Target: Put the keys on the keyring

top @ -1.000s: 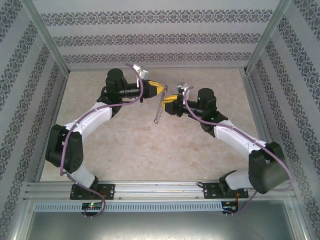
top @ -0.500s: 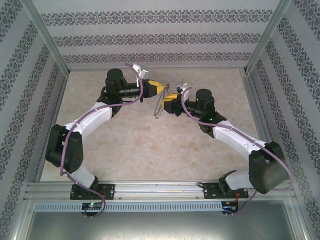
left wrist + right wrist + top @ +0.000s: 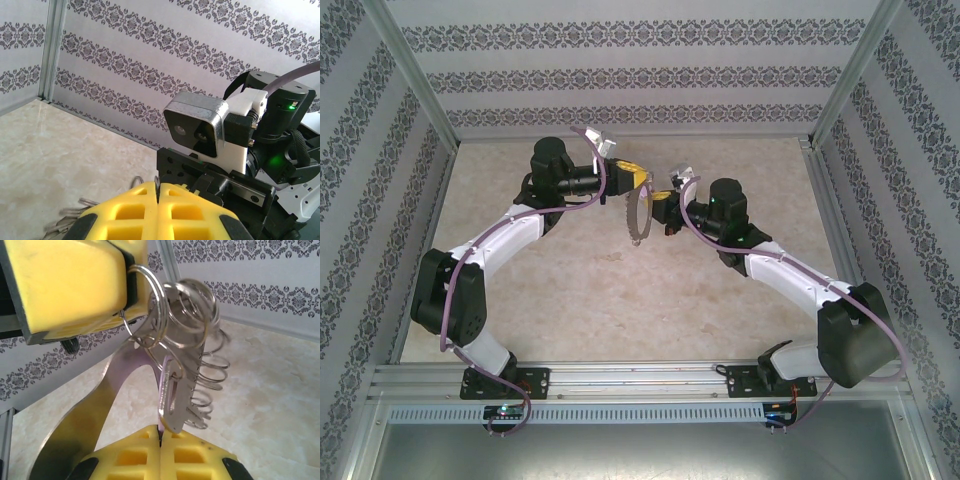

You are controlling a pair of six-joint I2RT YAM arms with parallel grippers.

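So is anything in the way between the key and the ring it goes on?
Nothing visible. The key, pinched in the right pincer, is right beside the keyring, which the left pincer holds up.

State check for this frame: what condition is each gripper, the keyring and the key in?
keyring: off the table, hanging in the air.
key: upright, top against the keyring; threaded or not, cannot tell.
left gripper: shut on the keyring's upper end.
right gripper: shut on the key's lower end.
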